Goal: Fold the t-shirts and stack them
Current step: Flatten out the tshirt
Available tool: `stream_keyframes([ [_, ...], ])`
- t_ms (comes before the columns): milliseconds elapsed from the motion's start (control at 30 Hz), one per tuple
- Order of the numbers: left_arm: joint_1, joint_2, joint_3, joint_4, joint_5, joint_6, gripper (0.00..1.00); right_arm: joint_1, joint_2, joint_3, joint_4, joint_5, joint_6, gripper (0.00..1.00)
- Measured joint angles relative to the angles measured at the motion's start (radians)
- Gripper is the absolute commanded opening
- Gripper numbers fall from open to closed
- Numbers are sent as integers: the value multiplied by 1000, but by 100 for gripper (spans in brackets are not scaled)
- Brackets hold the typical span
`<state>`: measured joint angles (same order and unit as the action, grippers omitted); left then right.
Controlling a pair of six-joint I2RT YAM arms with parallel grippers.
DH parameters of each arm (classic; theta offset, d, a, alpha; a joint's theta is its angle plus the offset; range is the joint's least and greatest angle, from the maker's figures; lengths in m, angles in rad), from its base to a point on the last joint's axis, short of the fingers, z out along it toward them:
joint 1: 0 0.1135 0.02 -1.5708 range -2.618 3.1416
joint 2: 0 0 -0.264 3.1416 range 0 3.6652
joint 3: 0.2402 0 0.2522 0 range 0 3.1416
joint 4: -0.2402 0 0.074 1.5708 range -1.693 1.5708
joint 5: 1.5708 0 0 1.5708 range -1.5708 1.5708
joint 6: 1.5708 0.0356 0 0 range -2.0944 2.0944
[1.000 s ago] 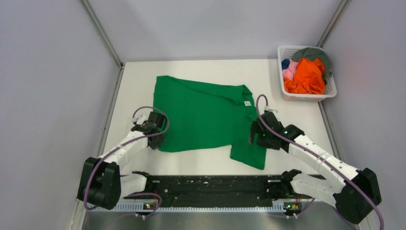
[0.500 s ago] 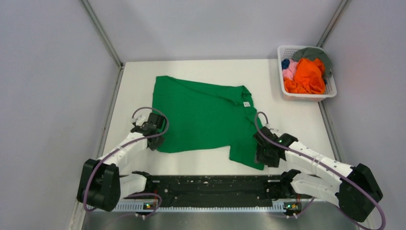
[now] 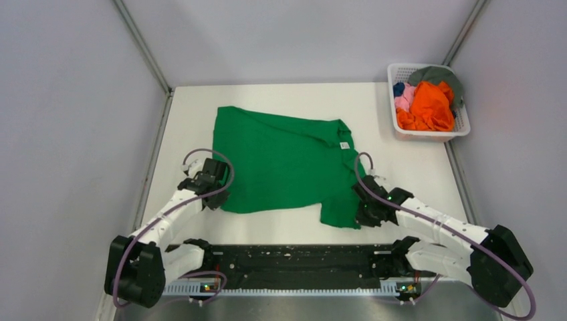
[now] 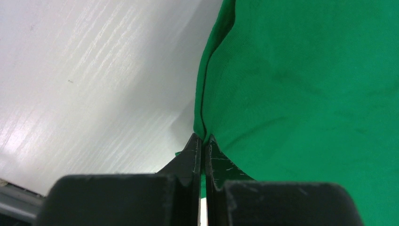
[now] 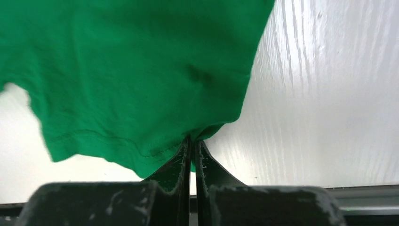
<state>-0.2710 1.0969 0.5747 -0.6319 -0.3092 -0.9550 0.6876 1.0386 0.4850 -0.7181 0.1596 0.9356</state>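
Observation:
A bright green t-shirt (image 3: 284, 160) lies spread on the white table, a small white tag (image 3: 346, 144) at its collar on the right. My left gripper (image 3: 219, 194) is shut on the shirt's near-left edge; in the left wrist view the cloth (image 4: 306, 80) is pinched at the gripper (image 4: 203, 137). My right gripper (image 3: 363, 215) is shut on the near-right sleeve corner; the right wrist view shows the green hem (image 5: 136, 94) caught at the gripper (image 5: 192, 140). More t-shirts, orange (image 3: 431, 105), pink (image 3: 404, 99), blue and grey, are piled in the basket.
A white lattice basket (image 3: 461, 129) stands at the table's far right corner. Grey walls close in the table on the left, back and right. A black rail (image 3: 294, 257) with the arm bases runs along the near edge.
My right gripper moved down toward the near edge along the shirt's right side and shut on the sleeve corner, drawing it slightly in. The left gripper stayed shut on the left edge.

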Motion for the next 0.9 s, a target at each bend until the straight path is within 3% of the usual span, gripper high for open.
stream_keyframes([
  [167,0,-84,100,-96,38,30,0,1,-97,89,16,103,-28,0],
  [400,-3,-248,444,-167,76,77,0,3,-216,450,60,291,-124,0],
  [600,-4,-270,792,-249,52,124,0,4,-217,776,71,411,-251,0],
  [900,-4,-243,1225,-319,94,191,0,4,-167,1281,121,324,-441,0],
])
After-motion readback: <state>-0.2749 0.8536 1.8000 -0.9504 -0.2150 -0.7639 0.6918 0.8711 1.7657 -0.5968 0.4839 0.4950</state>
